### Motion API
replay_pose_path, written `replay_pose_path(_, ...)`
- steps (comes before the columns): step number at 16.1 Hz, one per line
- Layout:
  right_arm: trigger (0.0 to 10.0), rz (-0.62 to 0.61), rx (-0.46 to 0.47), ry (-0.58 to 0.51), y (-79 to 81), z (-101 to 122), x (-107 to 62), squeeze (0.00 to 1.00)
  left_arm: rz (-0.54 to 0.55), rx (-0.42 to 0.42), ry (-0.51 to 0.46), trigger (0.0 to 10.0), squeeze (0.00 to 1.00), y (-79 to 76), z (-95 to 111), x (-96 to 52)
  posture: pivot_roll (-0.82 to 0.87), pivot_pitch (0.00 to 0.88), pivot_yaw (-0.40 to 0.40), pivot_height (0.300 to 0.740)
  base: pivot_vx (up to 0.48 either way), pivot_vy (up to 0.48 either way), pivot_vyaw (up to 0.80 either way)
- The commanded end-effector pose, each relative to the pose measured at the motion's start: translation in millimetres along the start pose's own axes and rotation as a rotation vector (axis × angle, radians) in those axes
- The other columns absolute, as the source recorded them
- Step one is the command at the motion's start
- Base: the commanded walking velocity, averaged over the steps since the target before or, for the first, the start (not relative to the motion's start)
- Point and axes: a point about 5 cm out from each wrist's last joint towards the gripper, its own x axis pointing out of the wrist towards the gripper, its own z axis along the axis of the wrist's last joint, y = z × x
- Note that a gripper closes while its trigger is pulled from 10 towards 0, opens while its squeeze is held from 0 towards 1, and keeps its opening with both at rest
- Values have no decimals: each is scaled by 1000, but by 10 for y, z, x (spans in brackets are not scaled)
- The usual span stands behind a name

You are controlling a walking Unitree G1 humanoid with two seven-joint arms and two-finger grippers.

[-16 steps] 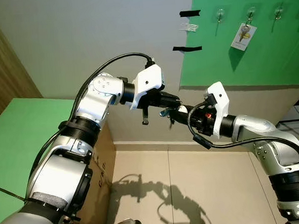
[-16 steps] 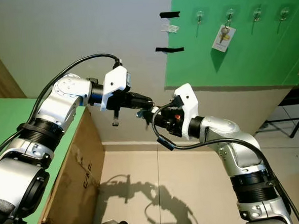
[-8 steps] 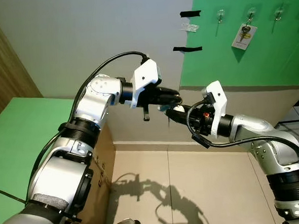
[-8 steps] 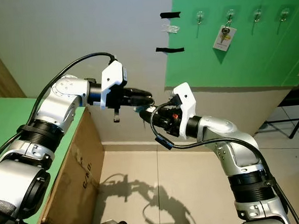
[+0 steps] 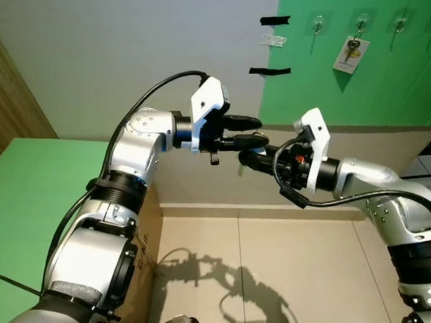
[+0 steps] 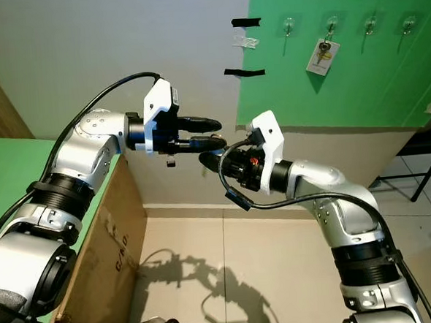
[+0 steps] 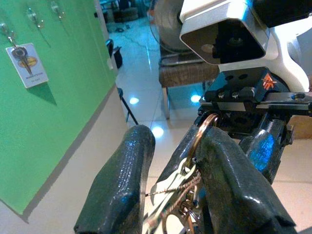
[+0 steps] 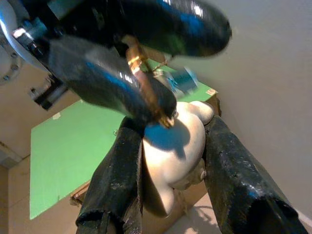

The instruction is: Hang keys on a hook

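step: mid-air handover | brass-ringed key bunch (image 7: 187, 180) between left gripper (image 5: 252, 130) fingers, spread apart | right gripper (image 5: 250, 156) clamps it | next: carry to clear wall hooks (image 5: 317, 22)

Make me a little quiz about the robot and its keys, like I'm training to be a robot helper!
1. True or false: every one of the hooks on the green panel is bare.
2. The left gripper and the right gripper meet: A on the floor, B in mid-air before the wall, C inside a box.
3. Fill in: the right gripper holds a ___ fob on the key bunch.

Key: 1 false, a tagged key hangs on one hook. 2 B. 3 white.
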Motion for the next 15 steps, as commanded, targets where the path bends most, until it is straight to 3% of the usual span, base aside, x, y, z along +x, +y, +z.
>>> replay_pose_path(1,0,10,-16,-26,6,95,-36,0,1,6,-15,10000,0,-1,33,-3,-153,0,-43,740,0,0,0)
replay_pose_path(5,0,16,-13,-21,-2,97,-41,0,18,-1,-14,10000,0,0,13,-33,-145,0,-52,740,0,0,0)
replay_pose_path(10,0,37,5,-13,-4,104,-64,0,-23,-104,-84,10000,0,-21,-5,-110,-146,0,-63,740,0,0,0)
replay_pose_path(15,0,43,16,1,-18,114,-134,0,-41,-125,-99,10000,0,-53,-28,-106,-162,2,-83,740,0,0,0)
